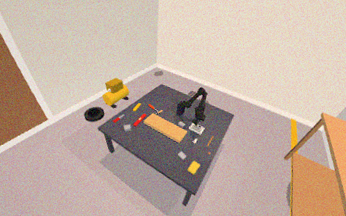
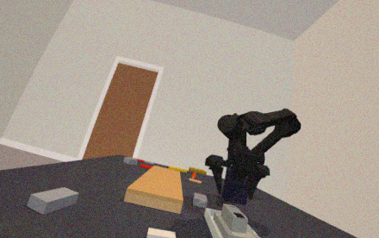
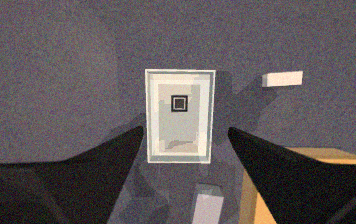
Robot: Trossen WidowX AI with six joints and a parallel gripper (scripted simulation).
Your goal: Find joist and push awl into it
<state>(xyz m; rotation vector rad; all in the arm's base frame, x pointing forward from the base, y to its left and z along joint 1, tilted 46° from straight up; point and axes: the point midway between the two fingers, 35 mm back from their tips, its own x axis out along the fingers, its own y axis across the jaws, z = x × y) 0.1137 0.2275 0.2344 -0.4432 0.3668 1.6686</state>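
Note:
The pale grey stud finder (image 2: 234,219) (image 3: 180,125), with a black square on top, lies in the white tray (image 1: 199,132) (image 3: 213,115). My gripper (image 2: 235,194) (image 3: 186,130) is open and empty above the tray, with its fingers apart on either side of it in the wrist view. The tan floor panel (image 1: 165,127) (image 2: 159,185) lies beside the tray; its corner shows at the lower right of the wrist view. An orange-handled tool (image 1: 151,106) (image 2: 194,175), which looks like the awl, lies beyond the panel by a small tan piece. The joist is hidden.
A small grey block (image 1: 181,124) (image 2: 200,200) sits between tray and panel. A white block (image 1: 195,140) (image 3: 283,78) lies near the tray. A larger grey block (image 1: 182,155) (image 2: 52,200), a yellow block (image 1: 194,167) and a red bar (image 1: 139,119) are also on the table.

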